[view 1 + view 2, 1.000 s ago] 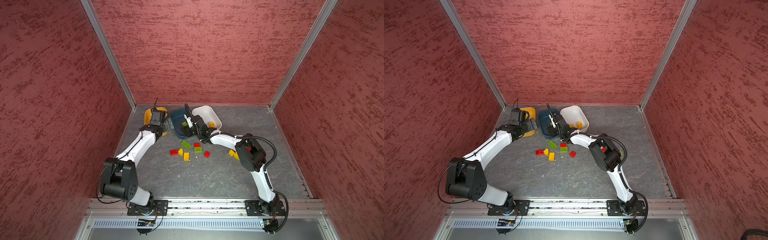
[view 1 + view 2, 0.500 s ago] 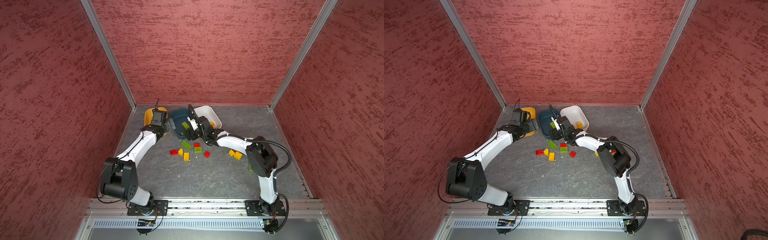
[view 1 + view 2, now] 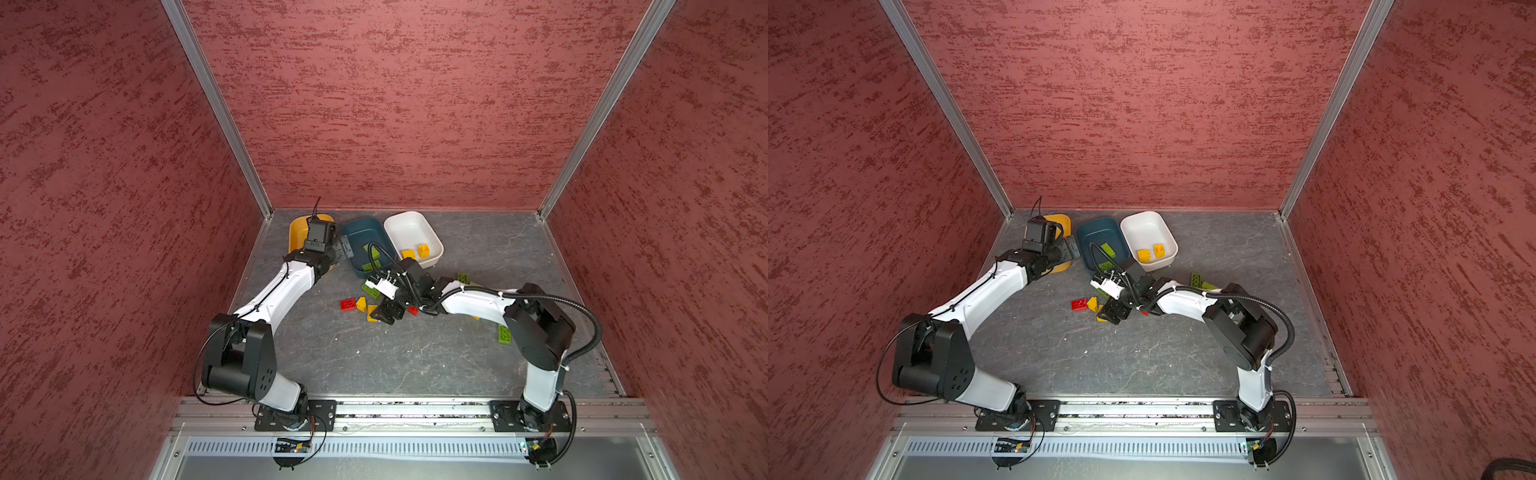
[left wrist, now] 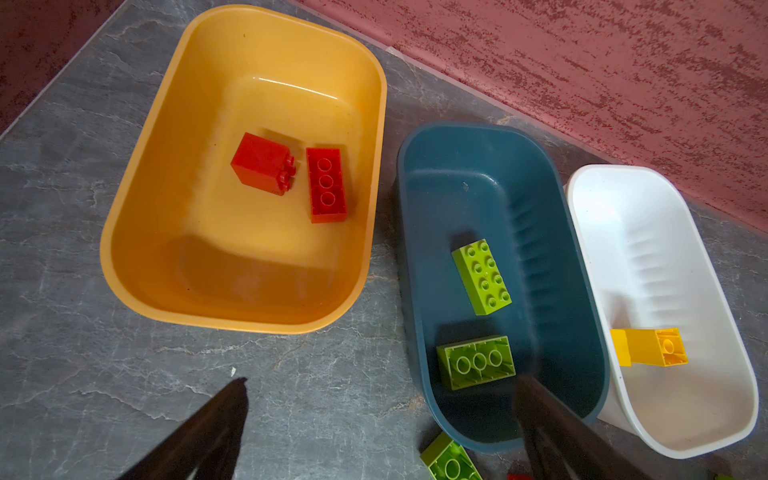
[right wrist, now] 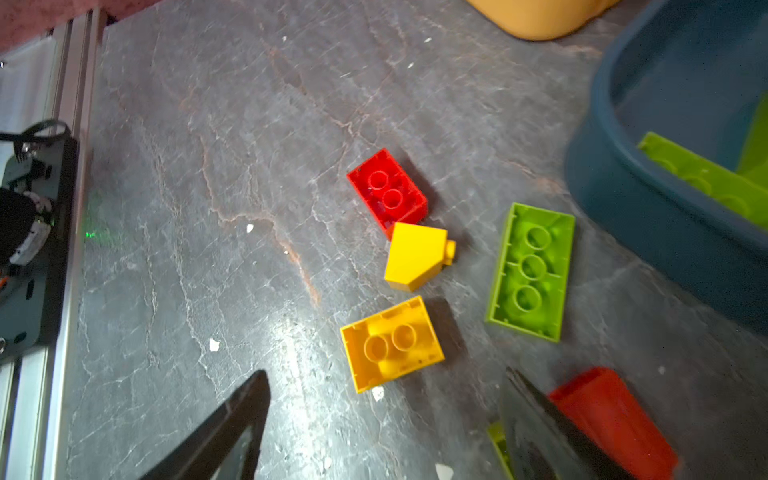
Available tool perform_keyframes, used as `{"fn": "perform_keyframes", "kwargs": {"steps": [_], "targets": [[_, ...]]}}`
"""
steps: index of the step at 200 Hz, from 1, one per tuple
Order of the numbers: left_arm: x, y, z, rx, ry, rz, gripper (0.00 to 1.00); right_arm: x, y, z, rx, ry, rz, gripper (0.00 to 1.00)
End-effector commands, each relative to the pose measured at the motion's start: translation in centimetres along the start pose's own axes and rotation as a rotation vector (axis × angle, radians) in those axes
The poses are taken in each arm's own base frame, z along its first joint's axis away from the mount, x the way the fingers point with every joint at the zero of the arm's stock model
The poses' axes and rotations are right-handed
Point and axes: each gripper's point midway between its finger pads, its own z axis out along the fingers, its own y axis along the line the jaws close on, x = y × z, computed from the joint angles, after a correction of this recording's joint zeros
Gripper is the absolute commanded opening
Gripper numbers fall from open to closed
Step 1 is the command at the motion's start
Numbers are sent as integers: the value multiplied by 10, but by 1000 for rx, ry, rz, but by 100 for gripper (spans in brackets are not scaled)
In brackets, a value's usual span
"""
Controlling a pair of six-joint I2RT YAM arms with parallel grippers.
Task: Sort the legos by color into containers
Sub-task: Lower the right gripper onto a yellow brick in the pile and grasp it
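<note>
I am noting glossy, smooth plastic on the mustard tub (image 4: 158, 187), teal tub (image 4: 561, 291) and white tub (image 4: 665, 270); the legos (image 4: 327, 185) are gleaming likewise. The surface (image 5: 208, 166) is reading as matt, veined stone, glaring in patches. The walls (image 3: 395, 104) are looking rough.

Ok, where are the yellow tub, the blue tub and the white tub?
yellow tub (image 4: 257, 266): left wrist view, on its bare bottom.
blue tub (image 4: 457, 199): left wrist view, on its bare bottom.
white tub (image 4: 665, 270): left wrist view, on its inner wall.

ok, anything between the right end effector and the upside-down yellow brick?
Nothing visible. The right end effector is open, short of the upside-down yellow brick, bare table between; a red brick lies outside one finger.
</note>
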Motion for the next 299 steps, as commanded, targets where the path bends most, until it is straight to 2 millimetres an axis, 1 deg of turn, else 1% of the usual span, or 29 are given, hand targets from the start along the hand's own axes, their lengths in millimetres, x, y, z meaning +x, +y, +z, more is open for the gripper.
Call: {"fn": "perform_keyframes", "kwargs": {"steps": [1,26,42,67,79,95,130,149,170,190,206,215,229,240,241,253,279,299], "targets": [[-5,0,0,3,-14,-13,99,5,7,12,-51,59,-138,87],[-5,4,-1,-5,-13,-20,99,8,12,25,-79,96,-174,86],[-6,6,-2,-9,-14,-20,99,8,10,32,-70,95,-194,86],[-7,10,-4,-12,-20,-26,99,9,6,38,-57,101,-207,86],[-7,12,-4,-14,-20,-30,99,14,6,41,-57,115,-215,85],[-7,13,-4,-13,-18,-35,99,21,6,45,-57,137,-226,84],[-4,16,-3,-17,-11,-43,99,24,7,50,-57,138,-237,79],[-5,16,-3,-15,-10,-43,99,25,7,52,-52,132,-235,74],[-4,17,-2,-16,-7,-45,99,24,6,53,-43,120,-227,66],[-3,17,-2,-15,-4,-45,100,20,2,52,-11,97,-226,57],[-2,18,0,-18,0,-45,99,17,-1,51,12,80,-227,48],[-1,18,0,-18,2,-46,99,14,-1,48,20,67,-229,45],[-1,19,0,-22,3,-44,99,8,-3,43,50,30,-234,43],[-2,18,-1,-24,0,-40,100,4,-3,35,69,0,-236,42],[-2,19,-1,-25,0,-41,99,1,-3,34,72,-10,-239,42],[-2,21,-2,-35,-1,-34,99,-6,-2,23,90,-53,-239,41],[1,24,-3,-47,10,-26,99,-23,-6,-9,140,-163,-212,40],[8,26,-7,-53,31,-20,99,-39,-20,-41,198,-279,-156,39]]}}
